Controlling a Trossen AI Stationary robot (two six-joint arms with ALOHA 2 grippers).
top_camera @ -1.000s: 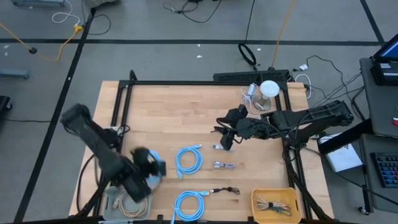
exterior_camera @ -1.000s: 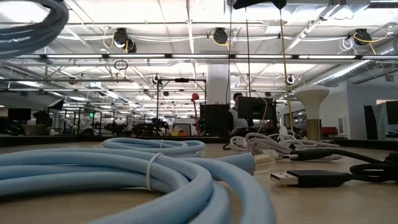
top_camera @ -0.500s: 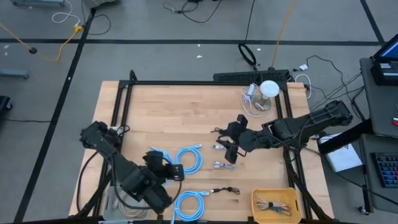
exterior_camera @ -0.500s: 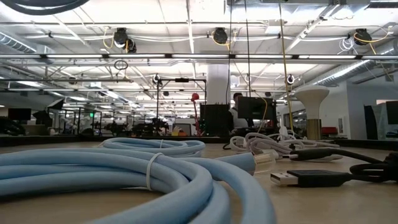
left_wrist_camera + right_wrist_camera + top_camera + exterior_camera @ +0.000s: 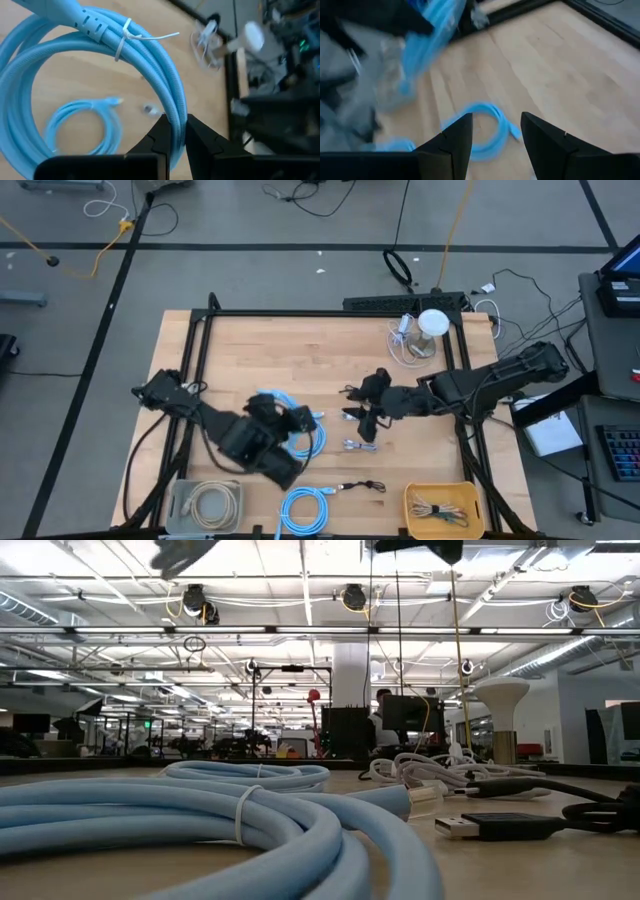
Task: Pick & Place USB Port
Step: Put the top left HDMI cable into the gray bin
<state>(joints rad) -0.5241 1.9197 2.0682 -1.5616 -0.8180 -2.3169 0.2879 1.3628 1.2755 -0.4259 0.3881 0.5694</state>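
Note:
My left gripper (image 5: 283, 423) (image 5: 176, 131) is over the table's middle, shut on a light blue cable coil (image 5: 125, 55) bound with a white tie. A second blue coil (image 5: 306, 442) (image 5: 82, 125) lies flat on the table beneath it. A third blue coil (image 5: 304, 510) rests near the near edge and fills the low view (image 5: 200, 830). My right gripper (image 5: 364, 420) (image 5: 492, 145) hovers open just right of the middle, above small silver-ended cables (image 5: 360, 445). It touches nothing. My left gripper pinches several bundled strands on one side of the coil's loop (image 5: 175, 107) between its two fingers, which lie across the strands. The coil is lifted clear of the table and stands out ahead of the fingers, holding its round shape.
A black cable (image 5: 362, 485) with its USB plug (image 5: 500, 827) lies toward the near edge. Near it, a yellow tray (image 5: 440, 492) holds cables. A clear bin (image 5: 180, 498) at the near-left corner holds a beige cable. A white lamp-like object (image 5: 432, 323) stands at the far right.
My left arm has swung from above the near-left bin toward the table's middle and slightly farther from the near edge, carrying the blue coil clear of the table; a bit of the coil still shows at the top of the low view. My right gripper has shifted a little toward the near edge.

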